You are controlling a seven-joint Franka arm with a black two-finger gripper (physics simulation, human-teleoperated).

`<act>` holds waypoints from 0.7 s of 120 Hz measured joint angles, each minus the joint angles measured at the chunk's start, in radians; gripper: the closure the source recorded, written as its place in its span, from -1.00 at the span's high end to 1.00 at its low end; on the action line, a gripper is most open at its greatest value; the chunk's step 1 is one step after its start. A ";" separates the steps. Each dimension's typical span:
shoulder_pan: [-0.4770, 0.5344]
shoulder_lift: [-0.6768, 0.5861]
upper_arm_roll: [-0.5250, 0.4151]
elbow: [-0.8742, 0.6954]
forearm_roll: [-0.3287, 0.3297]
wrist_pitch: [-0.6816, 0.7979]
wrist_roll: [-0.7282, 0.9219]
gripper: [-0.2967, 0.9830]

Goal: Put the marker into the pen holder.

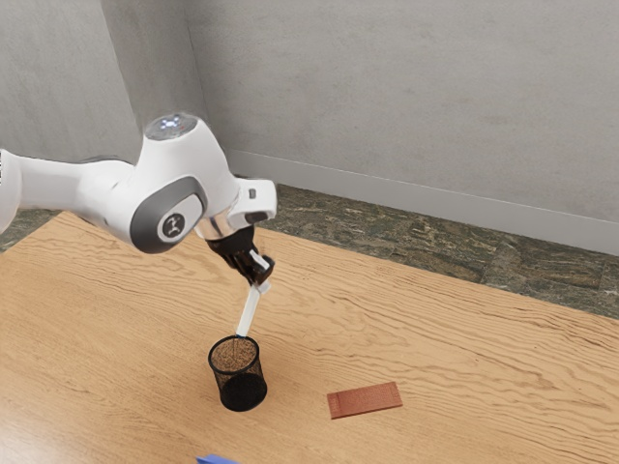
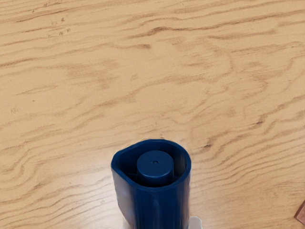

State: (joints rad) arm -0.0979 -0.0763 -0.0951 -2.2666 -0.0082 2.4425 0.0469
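My gripper (image 1: 258, 280) is shut on the upper part of the white marker (image 1: 249, 312), which hangs tilted below it. The marker's lower end meets the far rim of the black mesh pen holder (image 1: 244, 391) in the exterior view; whether it is over, behind or just inside that rim I cannot tell. The holder stands upright on the table. In the wrist view the blue end of the marker (image 2: 155, 164) rises large from the lower edge, its hollow top facing the camera.
A flat reddish-brown block (image 1: 365, 399) lies on the wooden table (image 1: 464, 338), toward the exterior view's right of the holder; its corner (image 2: 301, 213) shows in the wrist view. Part of a blue object (image 1: 215, 460) shows at the exterior view's bottom edge.
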 joint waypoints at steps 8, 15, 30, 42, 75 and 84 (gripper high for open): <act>0.000 -0.005 -0.004 -0.035 -0.001 0.034 -0.005 -0.69; 0.002 -0.009 -0.012 -0.055 -0.001 0.058 -0.010 -0.69; 0.005 -0.059 -0.015 -0.136 -0.001 0.095 -0.019 -0.69; 0.012 -0.071 -0.025 -0.194 -0.002 0.116 -0.024 -0.69; 0.033 -0.045 -0.025 -0.060 -0.024 0.036 -0.003 0.06; 0.050 -0.014 -0.007 0.185 -0.022 -0.136 0.028 0.20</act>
State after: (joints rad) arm -0.0480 -0.0903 -0.1019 -2.0811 -0.0298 2.3068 0.0745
